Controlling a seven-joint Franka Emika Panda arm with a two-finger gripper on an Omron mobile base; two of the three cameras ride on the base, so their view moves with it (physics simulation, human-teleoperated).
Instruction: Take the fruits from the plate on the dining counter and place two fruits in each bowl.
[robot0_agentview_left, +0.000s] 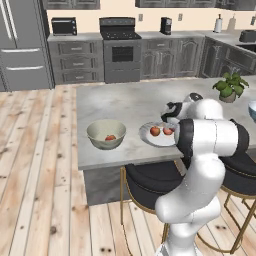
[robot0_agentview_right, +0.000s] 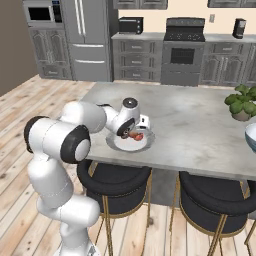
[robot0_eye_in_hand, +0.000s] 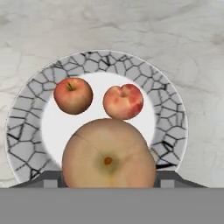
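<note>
Hand view has a large peach-coloured fruit (robot0_eye_in_hand: 108, 156) at lower centre, apparently held in the tool (robot0_eye_in_hand: 108, 177), just above the plate (robot0_eye_in_hand: 26, 131). Beige bowl (robot0_agentview_left: 106, 134) sits left of the plate on the surface (robot0_agentview_left: 125, 102).

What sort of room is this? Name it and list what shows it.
A home kitchen, rendered in simulation: a stove with oven set into grey cabinets, a steel fridge, a microwave, and bar stools at the dining counter.
</note>
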